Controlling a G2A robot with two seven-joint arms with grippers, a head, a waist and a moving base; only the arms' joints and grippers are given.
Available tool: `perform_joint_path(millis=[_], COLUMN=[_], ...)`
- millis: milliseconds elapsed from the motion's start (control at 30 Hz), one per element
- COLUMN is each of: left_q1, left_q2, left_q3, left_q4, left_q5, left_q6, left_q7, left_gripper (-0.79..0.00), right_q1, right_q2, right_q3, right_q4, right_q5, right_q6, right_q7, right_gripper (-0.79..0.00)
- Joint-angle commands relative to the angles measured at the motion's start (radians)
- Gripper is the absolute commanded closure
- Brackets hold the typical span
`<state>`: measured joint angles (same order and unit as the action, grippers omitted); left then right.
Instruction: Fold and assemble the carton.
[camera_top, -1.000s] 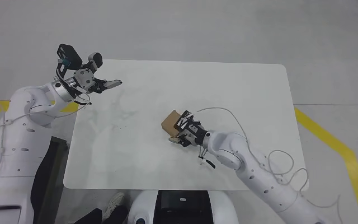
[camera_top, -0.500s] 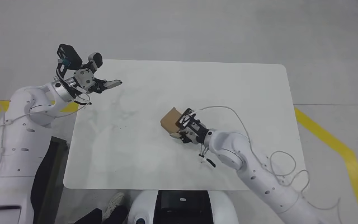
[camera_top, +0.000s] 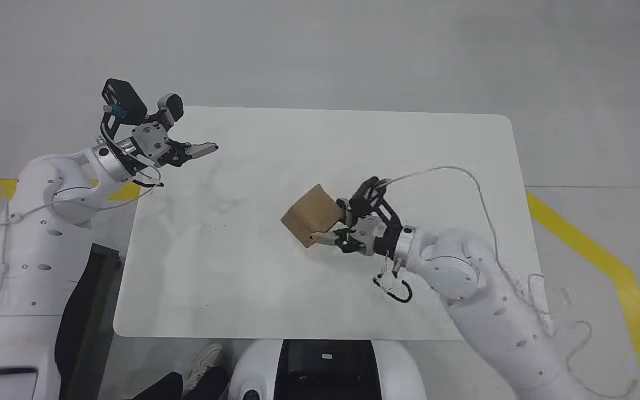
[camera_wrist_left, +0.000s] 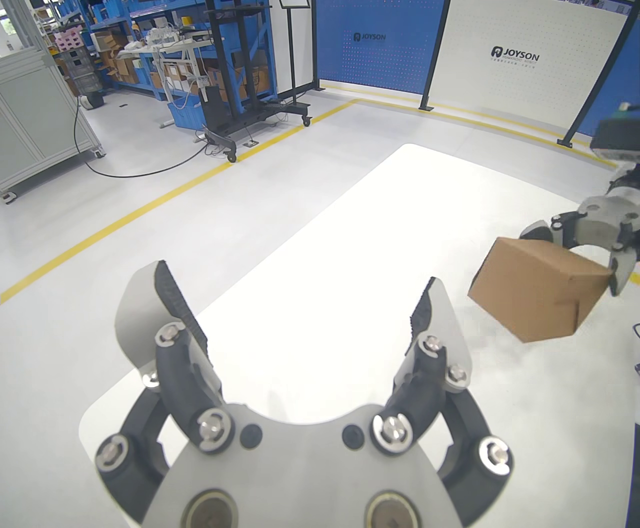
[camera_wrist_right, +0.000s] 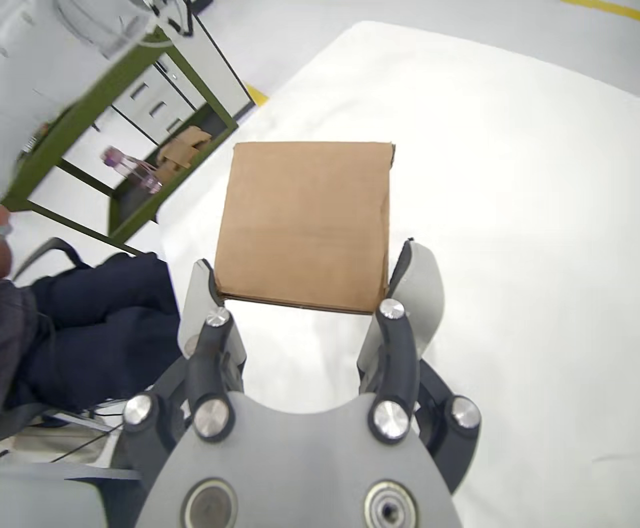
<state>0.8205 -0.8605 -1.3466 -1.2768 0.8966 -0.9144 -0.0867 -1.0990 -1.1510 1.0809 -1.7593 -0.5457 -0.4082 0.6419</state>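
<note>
Right wrist view: the right gripper (camera_wrist_right: 306, 262) is clamping the carton (camera_wrist_right: 305, 215) by its nearest edge, one finger on each side wall. The closed brown box is extending straight ahead from the jaws, tilted, near the middle of the white table (camera_wrist_right: 500, 190); contact with the surface unclear. Farther off, the left gripper (camera_wrist_left: 292, 290) is hanging over the table's corner, jaws spread and holding nothing, well apart. Judgement: the right arm is leading the next move.
</note>
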Motion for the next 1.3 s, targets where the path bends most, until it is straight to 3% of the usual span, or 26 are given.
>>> perform_joint_path(millis=[0,133,367,633,1000,1133,1267], left_q1=[0.0,0.0,0.0,0.0,0.0,0.0,0.0], left_q2=[0.0,0.0,0.0,0.0,0.0,0.0,0.0], left_q3=[0.0,0.0,0.0,0.0,0.0,0.0,0.0], left_q4=[0.0,0.0,0.0,0.0,0.0,0.0,0.0], left_q5=[0.0,0.0,0.0,0.0,0.0,0.0,0.0], left_q6=[0.0,0.0,0.0,0.0,0.0,0.0,0.0], left_q7=[0.0,0.0,0.0,0.0,0.0,0.0,0.0], left_gripper=[-0.785,-0.785,-0.785,-0.785,-0.785,-0.785,-0.785], right_q1=[-0.006,-0.013,0.011,0.057,0.106,0.121,0.135], right_q2=[0.005,0.016,0.026,0.024,0.008,0.005,0.009], right_q3=[0.035,0.101,0.178,0.197,0.187,0.189,0.199], right_q4=[-0.002,0.008,0.085,0.139,0.16,0.181,0.222], right_q5=[0.117,0.366,0.957,1.353,1.604,1.603,1.493], right_q6=[-0.032,-0.077,-0.087,-0.088,-0.093,-0.079,-0.068], right_q7=[0.029,0.107,0.318,0.511,0.647,0.67,0.68], right_gripper=[0.0,0.0,0.0,0.0,0.0,0.0,0.0])
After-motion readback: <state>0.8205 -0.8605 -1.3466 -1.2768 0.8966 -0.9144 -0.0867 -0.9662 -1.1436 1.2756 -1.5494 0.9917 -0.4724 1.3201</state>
